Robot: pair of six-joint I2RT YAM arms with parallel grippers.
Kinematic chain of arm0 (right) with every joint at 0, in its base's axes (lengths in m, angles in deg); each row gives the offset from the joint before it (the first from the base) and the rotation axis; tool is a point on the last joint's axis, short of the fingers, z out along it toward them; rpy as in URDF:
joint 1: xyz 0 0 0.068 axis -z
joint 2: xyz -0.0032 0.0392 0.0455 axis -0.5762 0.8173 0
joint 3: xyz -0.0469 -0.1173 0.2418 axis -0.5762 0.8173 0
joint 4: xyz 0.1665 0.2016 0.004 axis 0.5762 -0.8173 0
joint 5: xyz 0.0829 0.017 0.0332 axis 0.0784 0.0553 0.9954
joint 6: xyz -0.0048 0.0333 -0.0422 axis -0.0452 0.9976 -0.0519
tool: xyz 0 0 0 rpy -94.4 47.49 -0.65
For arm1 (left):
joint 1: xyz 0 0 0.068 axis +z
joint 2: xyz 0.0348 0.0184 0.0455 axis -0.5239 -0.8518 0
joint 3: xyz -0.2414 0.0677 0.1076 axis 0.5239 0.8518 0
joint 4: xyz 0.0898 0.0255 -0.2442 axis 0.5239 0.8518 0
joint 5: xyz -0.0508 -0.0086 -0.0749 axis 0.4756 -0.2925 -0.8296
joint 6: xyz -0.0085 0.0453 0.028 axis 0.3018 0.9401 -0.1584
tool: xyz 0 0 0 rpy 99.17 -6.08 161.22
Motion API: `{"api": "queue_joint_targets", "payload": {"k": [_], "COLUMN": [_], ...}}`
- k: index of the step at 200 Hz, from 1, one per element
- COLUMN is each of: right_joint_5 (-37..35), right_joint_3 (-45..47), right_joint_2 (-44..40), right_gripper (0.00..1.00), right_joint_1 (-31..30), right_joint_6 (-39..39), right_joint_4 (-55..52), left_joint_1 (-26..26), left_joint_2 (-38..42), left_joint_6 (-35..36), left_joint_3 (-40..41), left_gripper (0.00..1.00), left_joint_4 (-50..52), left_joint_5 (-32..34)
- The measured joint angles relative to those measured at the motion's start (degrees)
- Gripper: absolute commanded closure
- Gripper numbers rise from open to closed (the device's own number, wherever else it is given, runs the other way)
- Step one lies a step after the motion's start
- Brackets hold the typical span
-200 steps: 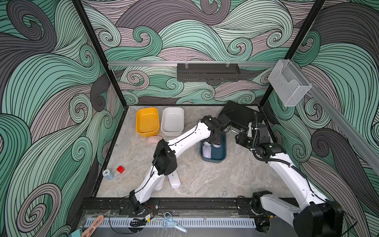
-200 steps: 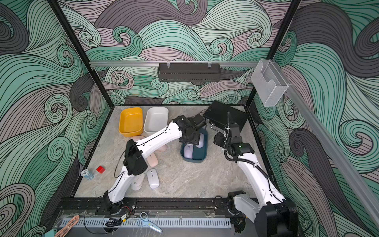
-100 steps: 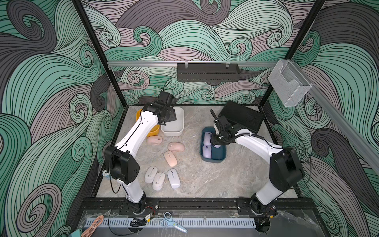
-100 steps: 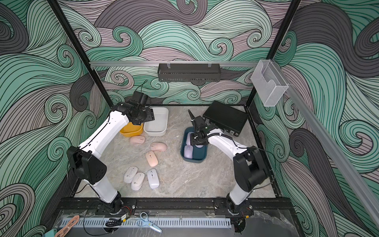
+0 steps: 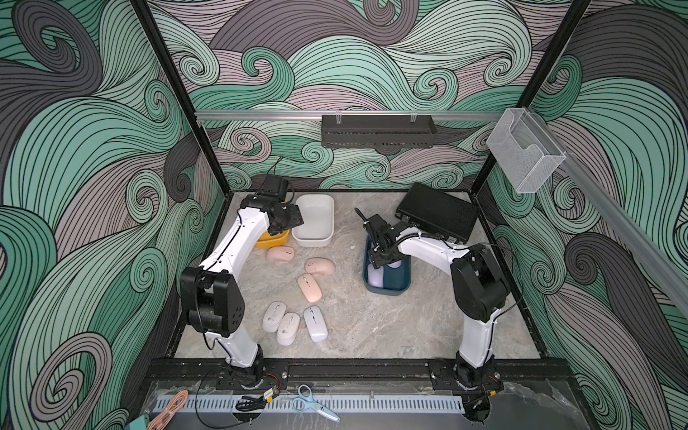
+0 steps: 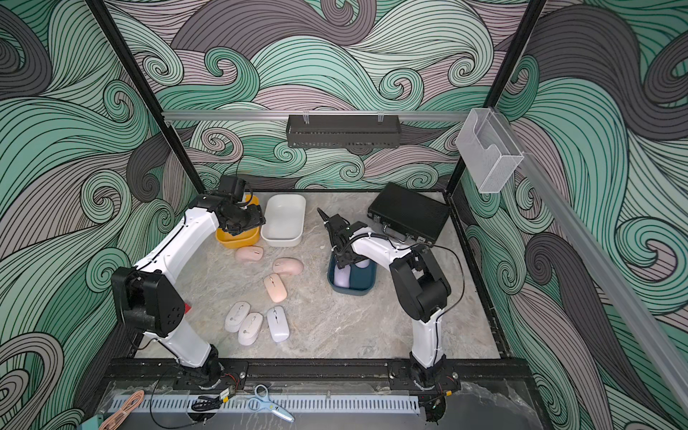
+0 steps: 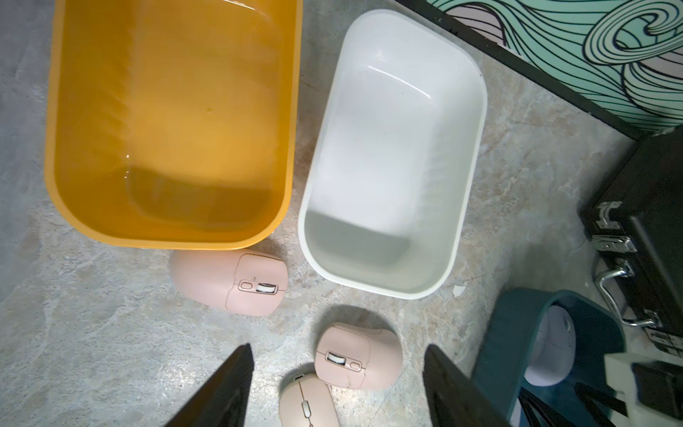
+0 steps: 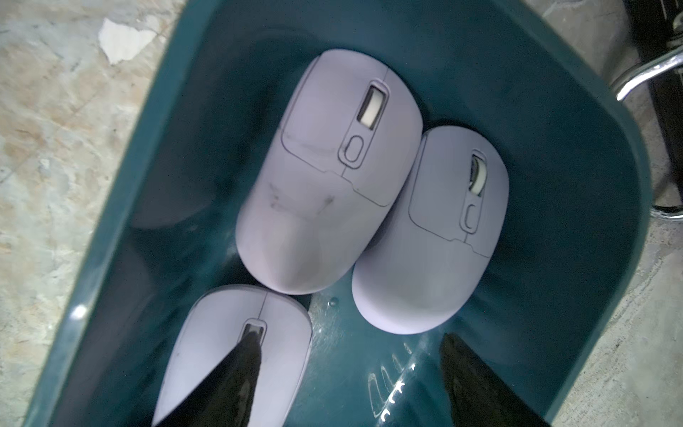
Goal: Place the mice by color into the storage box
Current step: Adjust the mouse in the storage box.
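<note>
Three lavender mice [image 8: 332,185] [image 8: 432,236] [image 8: 236,355] lie in the teal storage box [image 5: 387,288]. My right gripper [image 8: 349,344] hangs open just above them, holding nothing; one fingertip [image 8: 247,355] is over the nearest mouse. Three pink mice [image 5: 280,254] [image 5: 320,266] [image 5: 309,287] lie on the table near the yellow box [image 5: 273,242] and the white box [image 5: 312,240], both empty. Three off-white mice [image 5: 274,316] [image 5: 288,328] [image 5: 315,324] lie side by side near the front. My left gripper [image 7: 337,349] is open and empty, high above two pink mice [image 7: 358,355] [image 7: 306,403].
A black case [image 5: 435,216] lies at the back right, right behind the teal box. A black shelf [image 5: 378,130] and a clear holder [image 5: 525,152] hang on the walls. Scissors [image 5: 312,404] and cables lie on the front rail. A small red thing [image 6: 187,307] shows beside the left arm.
A second ago the left arm reached across to the teal box; it has swung back to the yellow and white boxes. The right gripper has come in over the teal box.
</note>
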Motion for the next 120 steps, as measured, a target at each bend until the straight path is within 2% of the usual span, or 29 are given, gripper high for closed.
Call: {"api": "queue_joint_targets", "payload": {"k": [120], "right_joint_5": [-2.6], "right_joint_3": [-5.7], "right_joint_2": [4.8], "right_gripper": [0.22], "right_joint_1": [1.2], "right_joint_6": [-0.9], "right_joint_4": [-1.3], "left_joint_1": [0.1], "left_joint_2": [0.0], "left_joint_6": [-0.1], "left_joint_3": [0.0], "left_gripper": [0.28], "left_joint_4": [-0.9], "left_joint_5": [-2.6]}}
